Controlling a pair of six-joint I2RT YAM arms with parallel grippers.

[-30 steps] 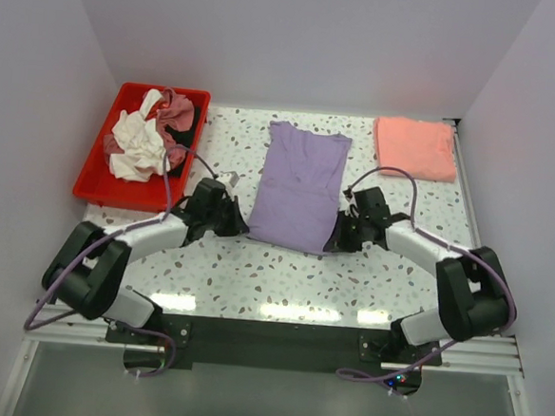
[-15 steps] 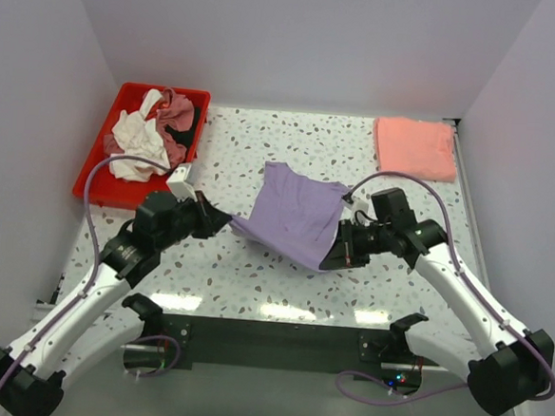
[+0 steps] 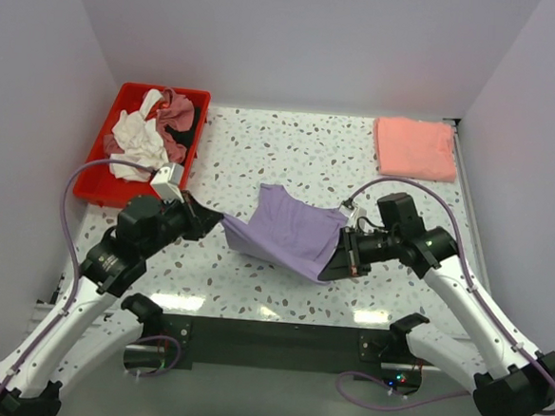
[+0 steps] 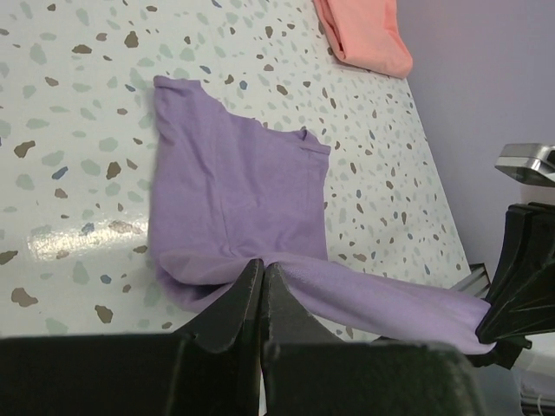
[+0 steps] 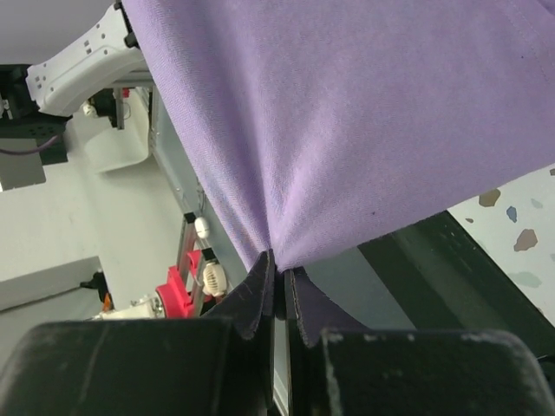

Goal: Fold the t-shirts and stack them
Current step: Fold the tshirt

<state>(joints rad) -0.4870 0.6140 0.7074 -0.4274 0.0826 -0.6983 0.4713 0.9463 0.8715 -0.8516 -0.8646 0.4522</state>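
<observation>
**A:** What have the jaws got?

**B:** Both pairs are pinched shut on cloth. The left jaws, left of centre in the overhead view, hold one near corner of the purple shirt (image 3: pixel 285 232). The right jaws, right of centre and a little lower in the frame, hold the other corner. Each wrist view shows cloth gathered to a point at the closed tips.

**A:** And the shirt between them?

**B:** Its near edge is lifted and drawn in a line from one pair to the other, slanting down toward the right. The rest slopes away toward the top of the frame, where the far end lies flat on the counter (image 3: pixel 291 152).

**A:** Which way does it run?

**B:** Its long axis goes bottom to top of the frame, leaning slightly right. The resting part lies beyond both jaws. Neither arm is nearer, since each has its own corner. I judge the fold calls for carrying the held edge up the frame over the resting end, with both sides level.

**A:** And afterwards?

**B:** Probably it goes onto the folded pink shirt (image 3: pixel 413 148) at the upper right, well apart. More shirts (image 3: pixel 144 142) sit crumpled in the red tray (image 3: pixel 91 178) at the upper left.
</observation>
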